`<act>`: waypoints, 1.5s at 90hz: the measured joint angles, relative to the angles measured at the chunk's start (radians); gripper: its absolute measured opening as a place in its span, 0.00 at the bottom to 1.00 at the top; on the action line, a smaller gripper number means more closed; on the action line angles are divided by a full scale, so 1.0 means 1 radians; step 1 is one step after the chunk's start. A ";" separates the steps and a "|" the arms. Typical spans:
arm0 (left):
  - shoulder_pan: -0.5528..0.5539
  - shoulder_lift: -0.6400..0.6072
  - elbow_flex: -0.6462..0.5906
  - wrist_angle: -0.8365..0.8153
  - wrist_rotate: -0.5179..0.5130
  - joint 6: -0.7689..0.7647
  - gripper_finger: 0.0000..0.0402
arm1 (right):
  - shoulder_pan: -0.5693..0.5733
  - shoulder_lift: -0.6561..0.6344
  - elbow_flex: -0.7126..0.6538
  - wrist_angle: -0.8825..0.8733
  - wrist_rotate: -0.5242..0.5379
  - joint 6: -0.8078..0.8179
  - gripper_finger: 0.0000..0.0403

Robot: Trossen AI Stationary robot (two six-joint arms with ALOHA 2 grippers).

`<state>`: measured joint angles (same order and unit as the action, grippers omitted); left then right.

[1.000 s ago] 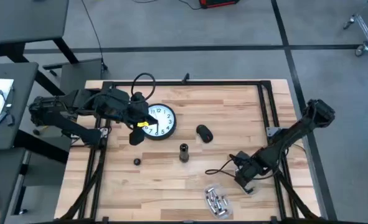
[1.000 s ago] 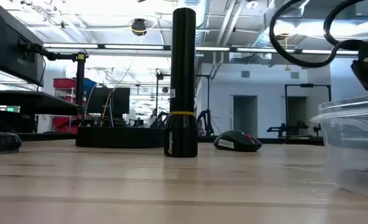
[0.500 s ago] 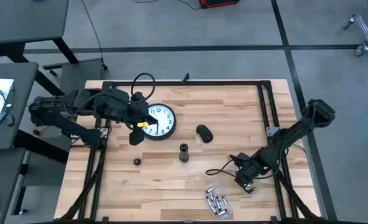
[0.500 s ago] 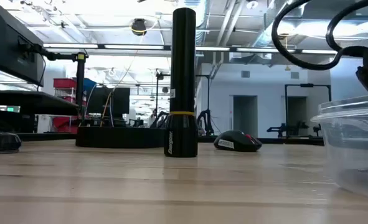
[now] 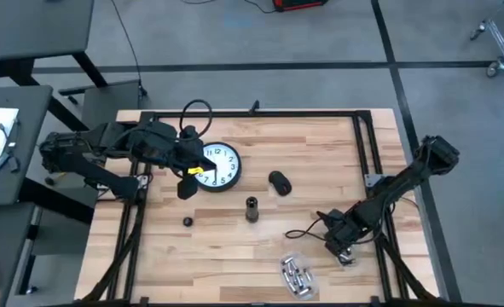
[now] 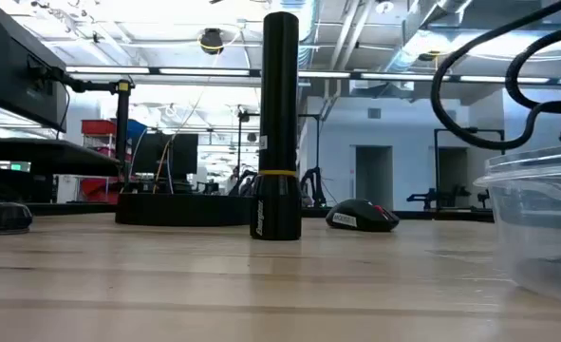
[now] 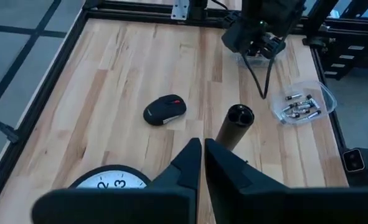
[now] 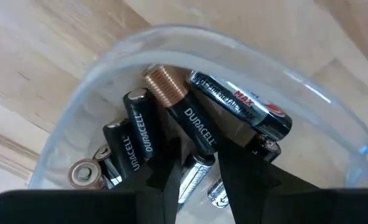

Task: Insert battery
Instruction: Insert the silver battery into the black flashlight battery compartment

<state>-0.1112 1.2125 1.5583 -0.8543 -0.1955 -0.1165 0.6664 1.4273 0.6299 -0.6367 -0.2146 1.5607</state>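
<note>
The right claw (image 5: 344, 252), at the lower right of the high view, hangs slightly parted and empty over the clear tub of batteries (image 8: 190, 146), fingertips just above a Duracell cell. The step in hand looks like picking a battery; next it must close on one cell and carry it to the upright flashlight (image 5: 252, 209) mid-worktop. The left claw (image 7: 201, 163) waits pinched together over the wall clock (image 5: 217, 165).

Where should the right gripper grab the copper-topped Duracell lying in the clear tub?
Probably at mid-body of the copper-topped Duracell, coming from above, fingers either side of its length. It lies on top of the pile in the clear tub, and the right gripper already hangs over it.
</note>
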 joint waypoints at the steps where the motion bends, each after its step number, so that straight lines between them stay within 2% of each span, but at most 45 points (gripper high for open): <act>1: 0.000 0.000 0.000 0.000 0.000 0.000 0.00 | 0.000 0.000 0.000 0.000 0.000 0.005 0.24; 14: 0.000 0.000 0.000 0.000 0.000 0.000 0.00 | -0.001 -0.001 -0.016 0.027 -0.016 0.054 0.21; 33: 0.000 0.000 0.000 -0.001 0.000 0.000 0.00 | -0.001 0.000 -0.017 0.048 -0.032 0.040 0.04; 48: 0.000 0.000 0.000 -0.001 0.000 0.000 0.00 | 0.000 -0.007 -0.009 0.037 -0.022 0.011 0.04; 70: 0.000 0.000 0.000 -0.001 0.000 0.000 0.00 | -0.001 -0.068 0.082 -0.070 0.060 -0.052 0.01; 83: 0.000 0.000 0.000 0.000 0.000 0.000 0.00 | 0.000 -0.120 0.113 -0.121 0.094 -0.045 0.01; 90: 0.000 0.000 0.000 0.000 0.000 0.001 0.00 | -0.001 -0.134 0.112 -0.122 0.083 0.023 0.00; 100: 0.000 0.000 0.000 -0.001 0.000 0.001 0.00 | 0.021 -0.138 0.112 -0.073 0.030 0.172 0.03; 109: 0.000 0.000 0.000 -0.001 0.000 0.000 0.00 | 0.065 -0.113 0.113 0.025 0.019 0.282 0.11; 124: 0.000 0.000 0.000 -0.001 0.000 0.000 0.00 | 0.128 -0.035 0.113 0.067 0.020 0.393 0.28; 135: 0.000 0.000 0.000 -0.001 0.000 0.007 0.00 | 0.155 0.020 0.113 0.064 0.019 0.445 0.34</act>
<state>-0.1116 1.2125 1.5584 -0.8555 -0.1951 -0.1100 0.8210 1.4472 0.7433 -0.5724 -0.1951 2.0060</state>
